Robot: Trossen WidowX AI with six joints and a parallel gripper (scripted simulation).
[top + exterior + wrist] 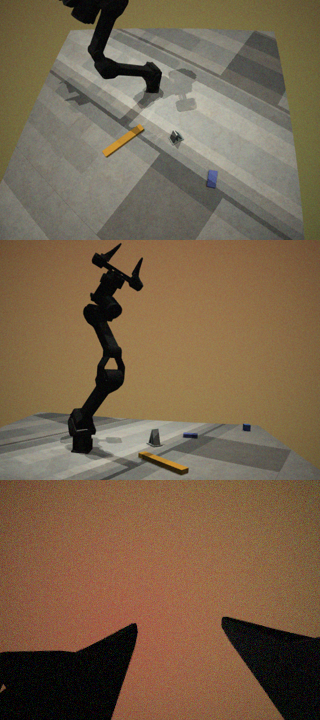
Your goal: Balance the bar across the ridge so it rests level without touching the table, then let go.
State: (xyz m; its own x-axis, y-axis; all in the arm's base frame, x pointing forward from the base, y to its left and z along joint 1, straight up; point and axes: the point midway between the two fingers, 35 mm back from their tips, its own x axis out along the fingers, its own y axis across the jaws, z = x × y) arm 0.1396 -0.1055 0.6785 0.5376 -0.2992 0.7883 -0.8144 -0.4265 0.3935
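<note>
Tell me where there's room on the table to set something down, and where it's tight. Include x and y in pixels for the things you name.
Room lies between the grey ridge (pixel 175 138) (pixel 155 437) and the flat blue block (pixel 212 178) (pixel 190 435), and left of the orange bar (pixel 122 141) (pixel 163 462) in the top view. Tightest is the ridge-to-bar gap.

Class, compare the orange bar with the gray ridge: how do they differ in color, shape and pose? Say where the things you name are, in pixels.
The bar (pixel 123 141) (pixel 163 463) is orange, while the ridge (pixel 175 136) (pixel 154 437) is gray. The bar is a long, straight stick; the ridge is a short, wedge-like piece that narrows toward its top. The bar lies flat, whereas the ridge stands upright on a thin base. Both are on the table (pixel 124 201) (pixel 232 454), apart from each other.
</note>
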